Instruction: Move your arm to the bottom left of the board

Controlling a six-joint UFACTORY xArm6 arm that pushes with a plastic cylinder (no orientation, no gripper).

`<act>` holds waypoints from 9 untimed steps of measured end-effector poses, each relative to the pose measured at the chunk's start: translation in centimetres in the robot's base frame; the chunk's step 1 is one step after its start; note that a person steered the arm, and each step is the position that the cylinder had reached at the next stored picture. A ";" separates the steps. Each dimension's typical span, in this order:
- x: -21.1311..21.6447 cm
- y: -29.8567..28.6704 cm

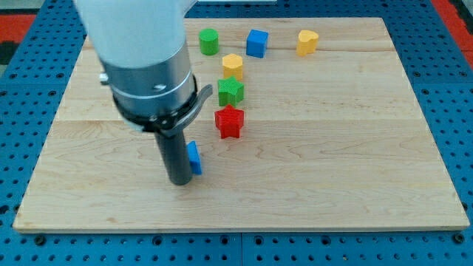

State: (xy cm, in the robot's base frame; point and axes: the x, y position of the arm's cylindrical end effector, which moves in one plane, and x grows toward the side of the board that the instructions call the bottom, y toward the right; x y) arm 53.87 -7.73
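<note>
My tip (179, 182) rests on the wooden board (332, 162) in the lower left part of the frame, touching a small blue block (194, 157) on its right side; that block's shape is mostly hidden by the rod. I have no fingers, only the straight dark rod.

Up the frame's middle stand a red star block (229, 122), a green star block (230, 91) and a yellow hexagon block (232, 65). Along the upper edge sit a green cylinder (209, 41), a blue cube (256, 43) and a yellow heart block (307, 42).

No writing or labels can be read anywhere.
</note>
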 end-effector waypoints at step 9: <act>2.5 -13.6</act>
State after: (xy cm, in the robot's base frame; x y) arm 56.37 -21.29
